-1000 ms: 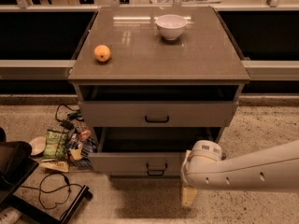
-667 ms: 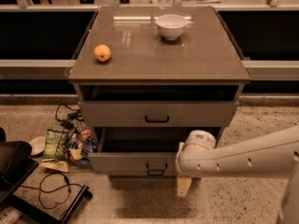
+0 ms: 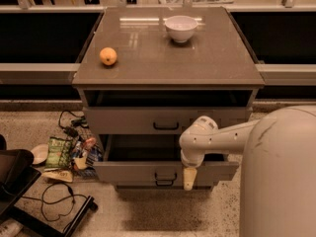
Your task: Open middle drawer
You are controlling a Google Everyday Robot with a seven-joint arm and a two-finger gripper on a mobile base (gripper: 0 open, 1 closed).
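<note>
Orange (image 3: 108, 56), white bowl (image 3: 180, 28) on cabinet top (image 3: 217, 58); snack packets (image 3: 59, 152), cable (image 3: 52, 201) on floor.

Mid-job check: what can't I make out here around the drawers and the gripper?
Camera view: inside of the grey flat-fronted middle drawer is dark under the top drawer; the cream robot arm covers its right part.
Camera view: bottom drawer front mostly hidden behind the pulled-out middle drawer.
Camera view: the gripper hangs before that drawer's front, right of its black bracket handle; contact unclear.
</note>
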